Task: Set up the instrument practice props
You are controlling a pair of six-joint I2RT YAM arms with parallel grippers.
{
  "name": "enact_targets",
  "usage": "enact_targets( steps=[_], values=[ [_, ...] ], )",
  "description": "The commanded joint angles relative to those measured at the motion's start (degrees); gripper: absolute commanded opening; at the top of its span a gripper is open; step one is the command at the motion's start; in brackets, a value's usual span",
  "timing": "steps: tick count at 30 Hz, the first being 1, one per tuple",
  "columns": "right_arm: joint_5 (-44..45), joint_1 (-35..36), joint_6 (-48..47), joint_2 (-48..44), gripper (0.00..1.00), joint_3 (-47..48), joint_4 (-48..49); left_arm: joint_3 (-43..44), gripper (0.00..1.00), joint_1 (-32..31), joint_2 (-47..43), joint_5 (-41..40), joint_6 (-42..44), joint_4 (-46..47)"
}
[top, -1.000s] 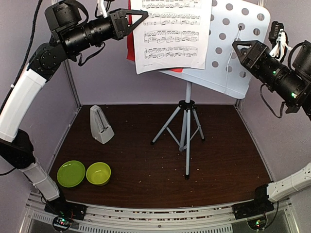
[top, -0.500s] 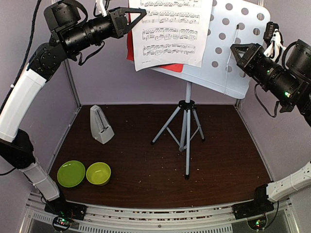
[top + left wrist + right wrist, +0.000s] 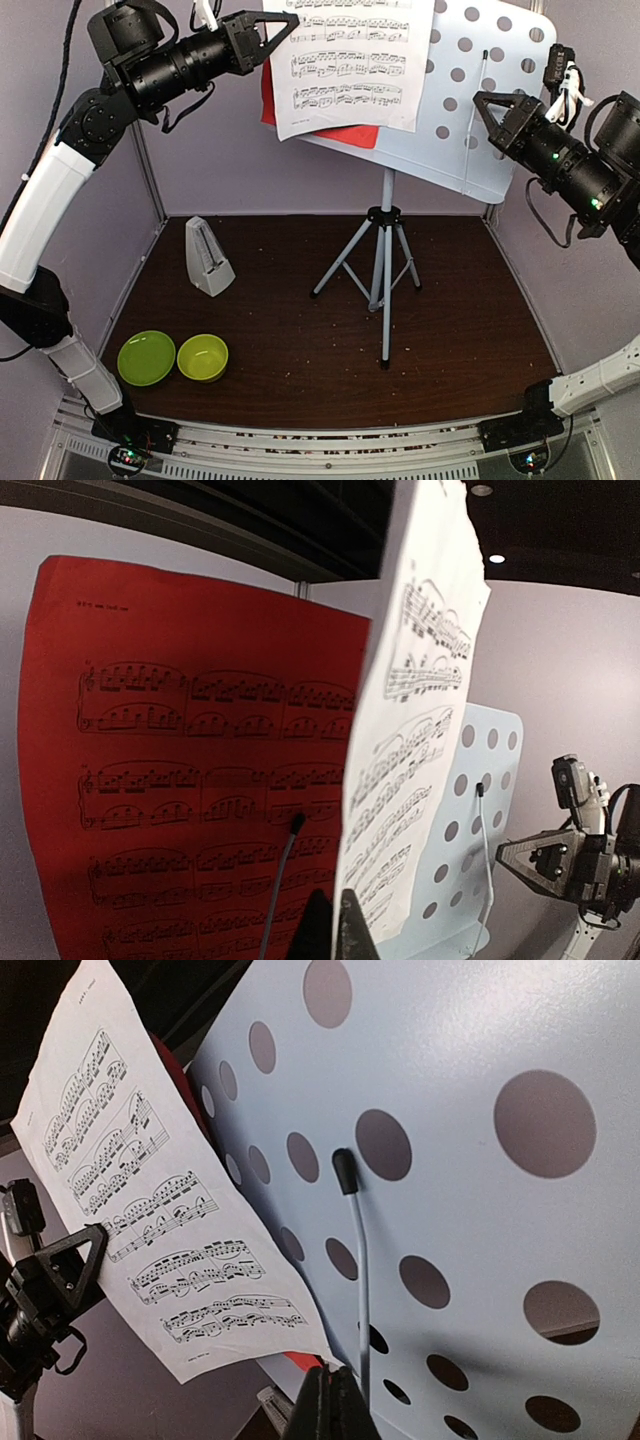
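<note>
Grey-white tripod music stand (image 3: 387, 200) stands on the dark desk (image 3: 460, 330), red music sheet (image 3: 346, 135) on it, whitish pyramid metronome (image 3: 208, 257) left of its legs, lime-green bowls (image 3: 146, 357) in front. Left wrist: left fingers (image 3: 338, 930) pinch the white music sheet (image 3: 400, 780), not yet seated. Right wrist: right fingers (image 3: 330, 1405) closed beside its wire clip (image 3: 358, 1260).

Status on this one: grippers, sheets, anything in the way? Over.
Left gripper shut on white sheet, held in front of red sheet on stand desk. Right gripper shut beside desk's wire arm. No obstruction seen.
</note>
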Motion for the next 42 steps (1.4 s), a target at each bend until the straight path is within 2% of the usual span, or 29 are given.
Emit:
enact_targets(
  steps=[1,2,4,9,16,19,27,35,42],
  values=[
    [-0.30,-0.17,-2.06,-0.39,0.07,1.29,0.24,1.10,0.00,-0.10,0.43,-0.18,0.26,4.09],
    [0.36,-0.18,-1.26,-0.22,0.16,1.93,-0.62,1.09,0.00,-0.22,0.46,-0.42,0.34,4.15],
    [1.79,-0.17,1.47,0.16,0.24,3.38,-3.14,0.94,0.00,-0.44,0.44,-0.76,0.73,4.11],
    [4.17,-0.14,9.66,1.20,0.31,3.78,-7.99,0.53,0.00,-0.55,0.45,-1.39,1.11,4.24],
    [5.59,-0.89,12.01,4.38,0.35,6.38,-10.42,0.37,0.00,-0.55,0.78,-1.75,2.34,5.21],
    [3.77,-2.40,12.96,5.46,0.32,6.97,-10.00,0.54,0.00,-0.55,1.11,-1.58,2.57,5.67],
    [0.30,-3.46,9.85,5.28,0.00,5.27,-5.50,2.15,0.00,-0.55,2.57,-2.09,3.46,5.86],
    [-7.44,-4.45,0.03,1.01,0.00,-2.53,2.58,4.17,0.00,-0.55,4.47,-1.81,4.29,6.90],
    [-12.86,-4.64,-12.18,-0.29,0.00,-4.27,5.22,4.94,0.00,-0.55,6.83,4.11,2.30,10.88]
  ],
)
